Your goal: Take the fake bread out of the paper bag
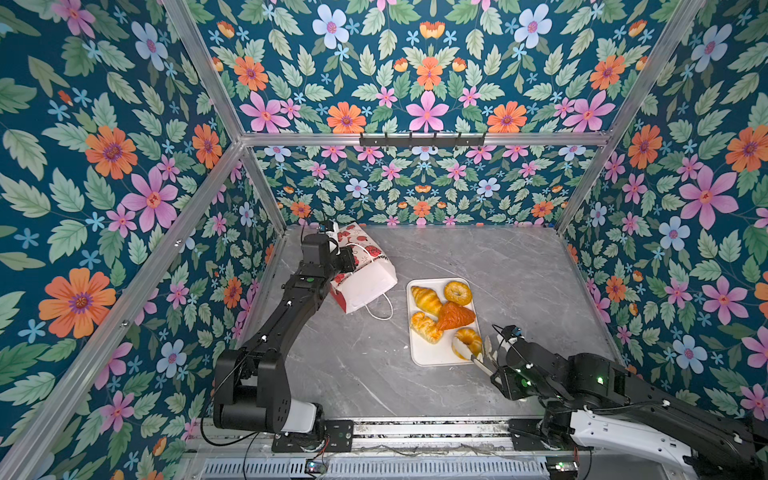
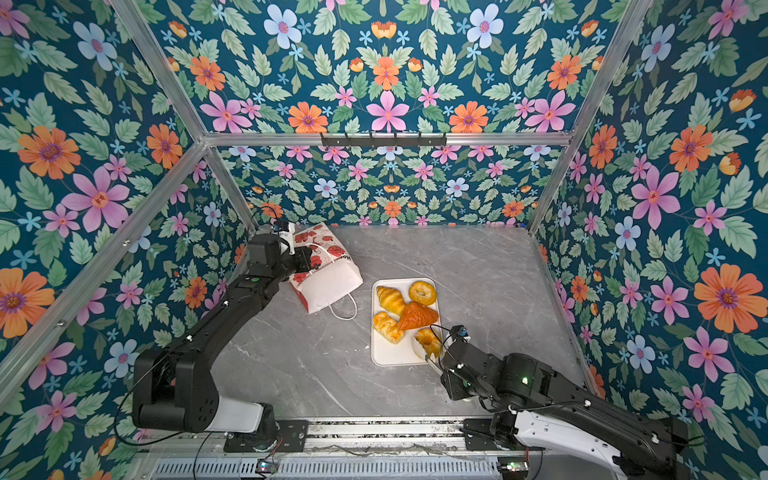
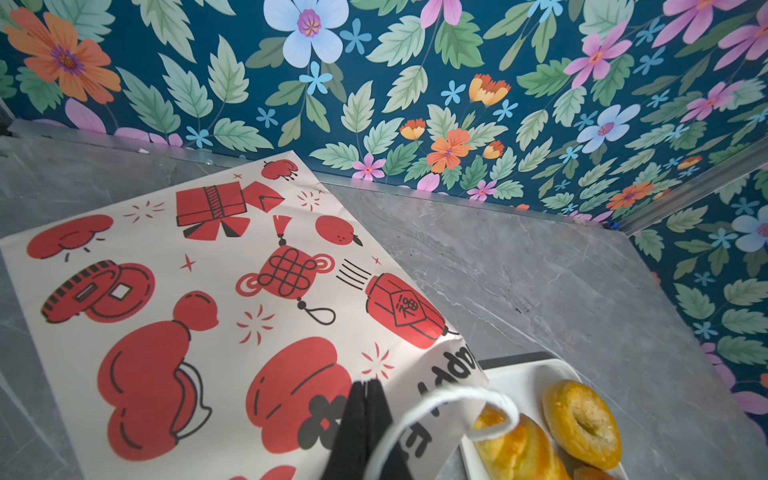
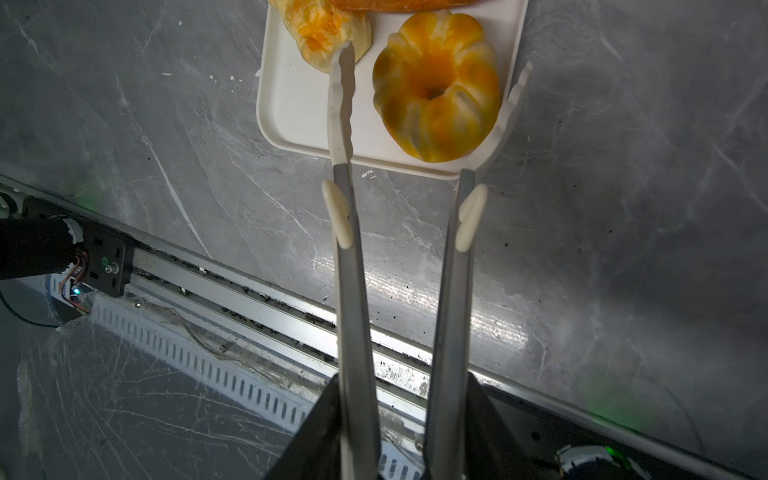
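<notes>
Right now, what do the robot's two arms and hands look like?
The left arm and right arm are boxy black segments, each with a white shell near its base and thin black cables looping beside it. Small green lights glow on the joints. The left hand has flat black fingers, and the right hand has long silver fingers with pale tips.

Grey marbled tabletop (image 1: 498, 257), flat white rectangular tray (image 1: 428, 353) lying near its middle, printed paper bag (image 1: 365, 286) tipped at far left, near the tray
</notes>
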### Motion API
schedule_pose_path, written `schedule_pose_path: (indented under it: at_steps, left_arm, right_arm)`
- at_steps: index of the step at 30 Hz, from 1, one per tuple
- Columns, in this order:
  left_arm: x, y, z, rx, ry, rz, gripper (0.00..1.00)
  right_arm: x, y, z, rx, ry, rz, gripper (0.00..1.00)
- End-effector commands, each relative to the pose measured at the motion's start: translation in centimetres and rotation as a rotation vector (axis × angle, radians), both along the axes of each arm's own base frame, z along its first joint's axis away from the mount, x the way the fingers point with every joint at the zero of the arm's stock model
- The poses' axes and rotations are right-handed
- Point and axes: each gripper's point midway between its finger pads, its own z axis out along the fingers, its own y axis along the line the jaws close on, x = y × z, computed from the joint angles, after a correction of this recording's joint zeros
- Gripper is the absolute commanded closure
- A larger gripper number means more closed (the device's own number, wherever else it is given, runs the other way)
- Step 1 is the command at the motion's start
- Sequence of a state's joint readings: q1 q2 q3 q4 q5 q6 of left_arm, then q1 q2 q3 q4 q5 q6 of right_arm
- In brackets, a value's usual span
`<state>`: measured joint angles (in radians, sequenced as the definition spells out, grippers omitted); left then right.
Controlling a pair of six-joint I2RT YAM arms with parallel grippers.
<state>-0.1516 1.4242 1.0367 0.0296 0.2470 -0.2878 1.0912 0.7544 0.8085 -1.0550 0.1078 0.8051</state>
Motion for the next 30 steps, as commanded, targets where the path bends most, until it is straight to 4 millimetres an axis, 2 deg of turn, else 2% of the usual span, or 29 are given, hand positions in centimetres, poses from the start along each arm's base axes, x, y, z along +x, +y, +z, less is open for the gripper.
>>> schedule_pose_path:
  at_steps: [1, 4, 6, 13, 17, 20, 24, 28, 30]
  left_arm:
    - [0.2, -0.2, 0.8, -0.007, -0.033, -0.008, 1.0]
    - [0.2, -0.1, 0.8, -0.005, -0.034, -0.005, 1.0]
    - [0.2, -0.1, 0.8, -0.005, -0.034, -0.005, 1.0]
    - [0.2, 0.0, 1.6, -0.006, -0.048, -0.001, 1.0]
    - [0.2, 0.0, 2.2, -0.008, -0.06, -0.001, 1.0]
    - [0.1, -0.1, 2.8, -0.014, -0.072, -0.005, 1.0]
    - [0.0, -0.1, 3.4, -0.018, -0.084, -0.007, 1.0]
    - [0.0, -0.1, 3.2, -0.016, -0.08, -0.007, 1.0]
    - [-0.1, -0.1, 3.0, -0.017, -0.076, -0.007, 1.0]
  right_arm:
    - [1.0, 2.1, 0.9, 0.049, -0.051, 0.049, 0.59]
    - [1.3, 2.3, 0.9, 0.053, -0.049, 0.051, 0.59]
    - [1.5, 1.7, 1.1, 0.033, -0.056, 0.032, 0.6]
    - [2.9, -1.9, 4.2, -0.044, -0.182, -0.063, 0.63]
    - [4.2, -4.4, 4.5, -0.131, -0.262, -0.152, 0.63]
    - [5.3, -5.9, 3.7, -0.161, -0.266, -0.248, 0.63]
    - [7.0, -7.7, 0.6, -0.128, -0.211, -0.388, 0.63]
    - [9.8, -8.8, -1.4, -0.037, -0.161, -0.531, 0.63]
    - [11.2, -9.7, -1.9, -0.049, -0.154, -0.582, 0.63]
